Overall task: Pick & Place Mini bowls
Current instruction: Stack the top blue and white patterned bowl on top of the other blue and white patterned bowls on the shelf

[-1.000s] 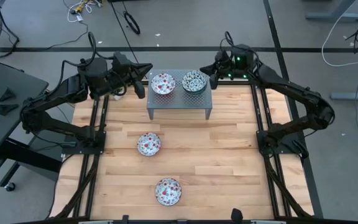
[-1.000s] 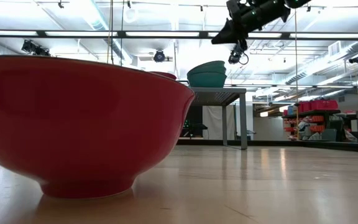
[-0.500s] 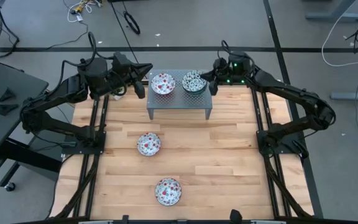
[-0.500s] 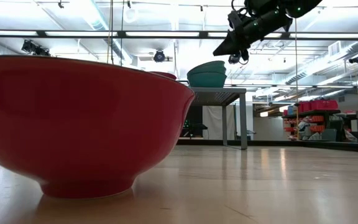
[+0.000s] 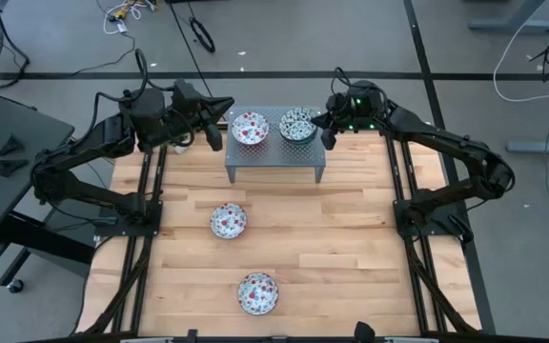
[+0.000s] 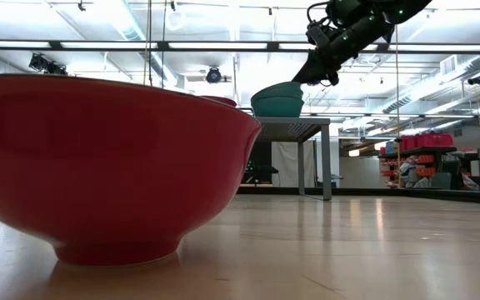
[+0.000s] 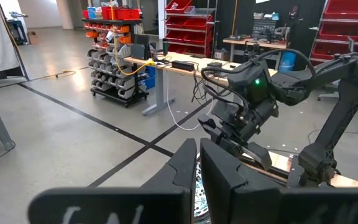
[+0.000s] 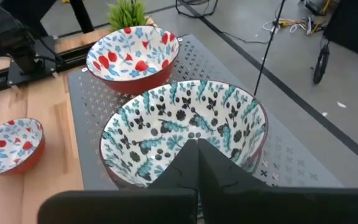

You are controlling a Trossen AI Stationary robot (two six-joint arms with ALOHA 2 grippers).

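Right gripper: fingers closed together, holding nothing, tips poised at the right-hand rim of the green-teal bowl stack; whether they touch the rim cannot be told. In its own wrist view the joined fingertips overlap the bowl's rim.

Left gripper: fingers drawn narrow, nothing between them, held just left of the stand's far-left corner, pointing toward the reddish-pink bowl there.

Green-teal bowl stack: on the stand, far-right part. The low view shows bowls nested one in another; the count is not clear. Inside pattern of teal and black leaves.

Reddish-pink bowl on the stand: far-left part of the stand top, just beside the green-teal stack, upright, inside showing red and blue sprigs.

Reddish-pink bowl, mid-table: upright on the wood, nearer than the stand and left of centre.

Reddish-pink bowl, near edge: upright on the wood, well apart from the stand; it fills the low view's left side as a red wall.

Stand: grey perforated metal, legged, at the far middle of the table.

Table: pale wood planks, framed by dark rails at left and right.
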